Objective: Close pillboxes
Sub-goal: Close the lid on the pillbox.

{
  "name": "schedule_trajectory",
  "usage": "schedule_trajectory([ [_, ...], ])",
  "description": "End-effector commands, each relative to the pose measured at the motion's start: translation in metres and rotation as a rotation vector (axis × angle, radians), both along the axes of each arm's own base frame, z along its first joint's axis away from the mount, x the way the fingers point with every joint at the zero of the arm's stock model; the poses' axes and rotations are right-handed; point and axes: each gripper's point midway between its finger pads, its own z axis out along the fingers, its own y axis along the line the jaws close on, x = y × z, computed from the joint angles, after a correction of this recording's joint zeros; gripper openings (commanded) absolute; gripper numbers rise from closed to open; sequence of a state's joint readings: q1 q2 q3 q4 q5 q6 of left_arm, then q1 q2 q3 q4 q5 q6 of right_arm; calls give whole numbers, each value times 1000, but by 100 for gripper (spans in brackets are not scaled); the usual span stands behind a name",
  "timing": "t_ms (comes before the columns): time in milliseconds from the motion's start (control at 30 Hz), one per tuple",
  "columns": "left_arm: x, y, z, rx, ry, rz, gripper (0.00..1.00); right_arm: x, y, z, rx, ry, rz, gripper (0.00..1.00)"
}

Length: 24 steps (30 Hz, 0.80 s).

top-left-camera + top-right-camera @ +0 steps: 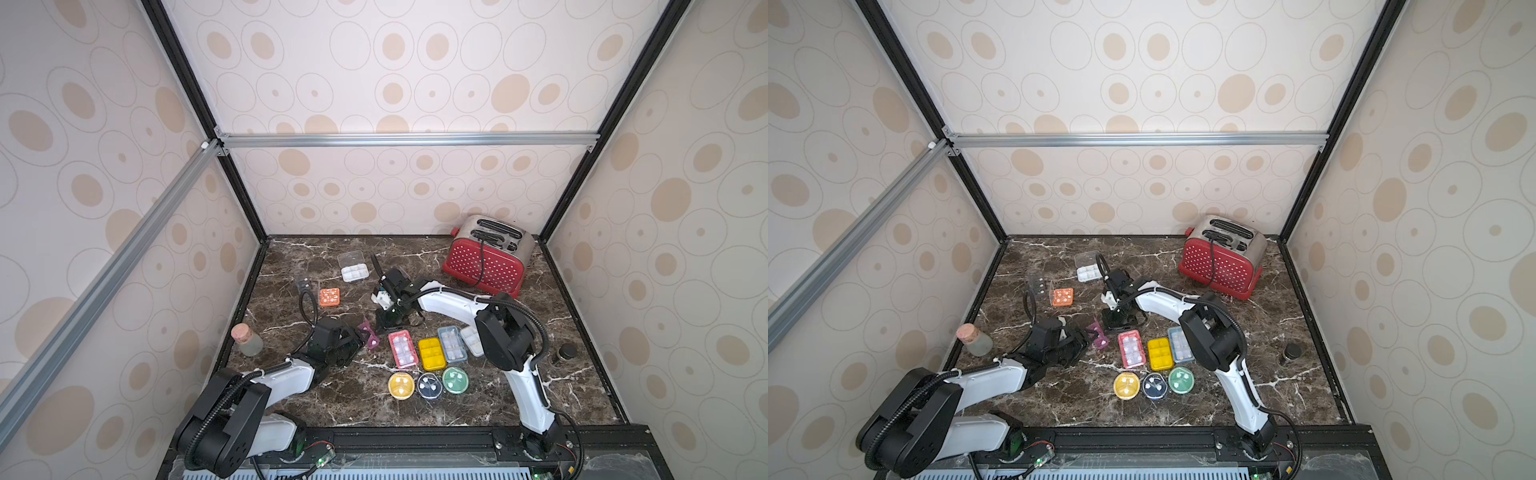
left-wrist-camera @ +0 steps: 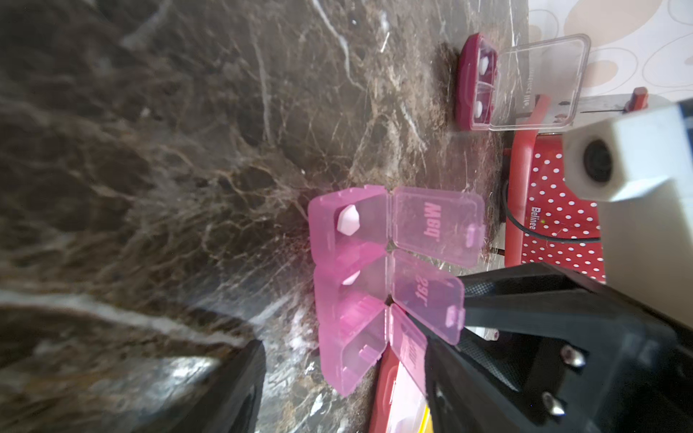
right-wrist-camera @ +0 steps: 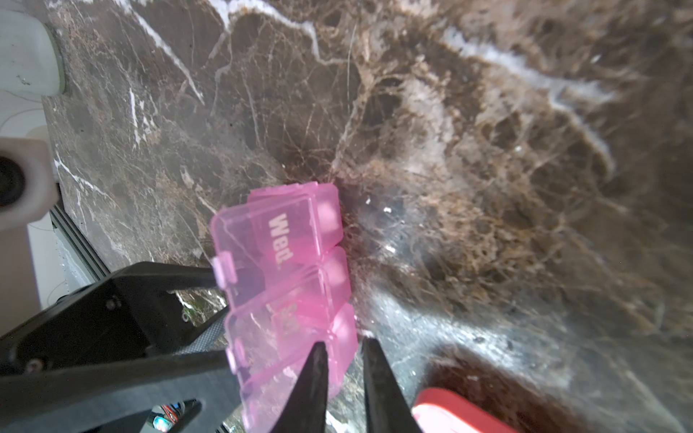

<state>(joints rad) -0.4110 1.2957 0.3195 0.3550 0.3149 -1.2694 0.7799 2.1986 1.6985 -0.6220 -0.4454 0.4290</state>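
left fingers (image 2: pixel 240 386) open, pink pillbox (image 2: pixel 348 318) at their tips; right fingers (image 3: pixel 317 382) nearly closed at its end.

Spotted walls (image 1: pixel 415 83) (beige), marble tabletop (image 1: pixel 415 409).

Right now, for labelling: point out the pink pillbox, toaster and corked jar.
pink pillbox (image 2: pixel 362 279): left wrist view, middle compartment.
toaster (image 1: pixel 503 270): a top view, red side.
corked jar (image 1: pixel 252 344): a top view, glass body.
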Motion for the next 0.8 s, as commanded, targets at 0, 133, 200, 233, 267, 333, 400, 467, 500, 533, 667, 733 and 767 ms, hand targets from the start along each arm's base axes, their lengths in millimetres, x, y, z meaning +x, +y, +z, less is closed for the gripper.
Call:
schedule_trajectory([
  [0, 5, -5, 15, -41, -42, 7, 61, -6, -2, 8, 1, -3, 9, 21],
  [133, -6, 5, 16, 26, -18, -6, 59, -7, -2, 16, 12, -14, 6, 21],
  [200, -12, 9, 19, 58, -12, -16, 59, -7, -3, 20, 18, -19, 6, 22],
  [233, -14, 11, 21, 68, -18, -17, 59, -8, -3, 22, 24, -19, 9, 24],
  [267, -14, 12, 25, 68, -29, -19, 60, -10, -2, 25, 33, -19, 14, 27],
  [333, -14, 9, 31, 52, -50, -30, 65, -12, -1, 27, 39, -20, 21, 30],
  [400, -11, 2, 35, 33, -60, -54, 74, -13, -1, 28, 39, -24, 27, 33],
  [467, -8, -4, 34, 26, -56, -80, 83, -15, 1, 29, 39, -25, 35, 35],
  [500, -6, -6, 32, 17, -53, -88, 85, -16, 1, 29, 38, -24, 36, 35],
  [533, -4, -9, 30, 8, -53, -94, 86, -16, 1, 28, 38, -24, 37, 35],
  [667, 3, -13, 24, 8, -41, -98, 82, -21, 3, 25, 26, -15, 55, 35],
  [733, 4, -14, 22, 13, -36, -100, 77, -23, 3, 23, 20, -11, 59, 35],
  [767, 4, -14, 22, 14, -33, -100, 74, -23, 3, 21, 19, -5, 61, 34],
])
